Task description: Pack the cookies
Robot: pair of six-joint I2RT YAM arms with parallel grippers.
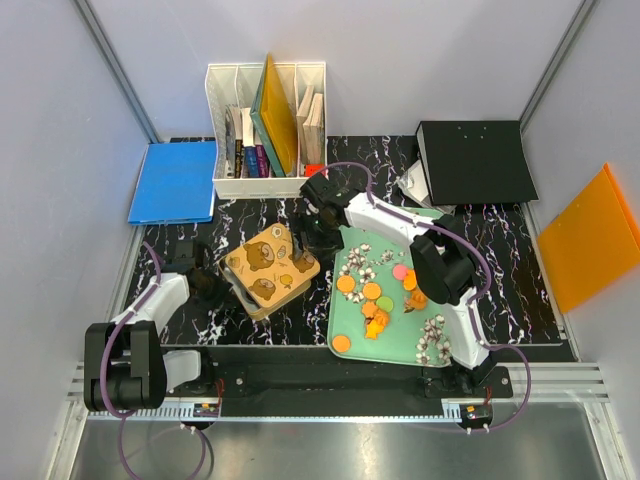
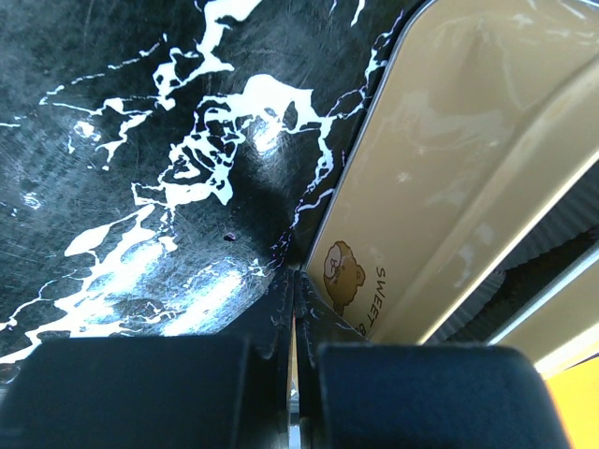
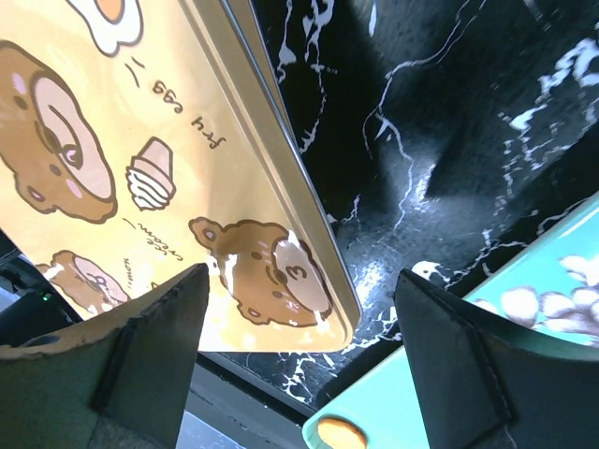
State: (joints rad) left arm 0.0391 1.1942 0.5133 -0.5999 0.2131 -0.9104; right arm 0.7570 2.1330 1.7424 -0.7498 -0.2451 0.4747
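Observation:
The cookies [image 1: 371, 291] are small flat discs, mostly orange with a pink and a green one, lying on the mint-green tray [image 1: 352, 325] at centre right. One orange cookie [image 3: 342, 433] shows in the right wrist view. A yellow bear-print tin [image 1: 268, 268] sits left of the tray, its lid [image 3: 140, 140] askew. My left gripper [image 1: 208, 285] is at the tin's left corner. Its fingers [image 2: 271, 318] are pressed together with a thin cream sliver of the tin [image 2: 440, 168] between them. My right gripper [image 1: 315, 228] is open, its fingers either side of the lid's corner [image 3: 301, 274].
A white file organiser [image 1: 265, 130] with books stands at the back. A blue folder [image 1: 173, 180] lies back left, a black binder [image 1: 475, 160] back right, an orange folder [image 1: 590, 240] far right. White flower-like shapes [image 1: 432, 340] sit on the tray's near right.

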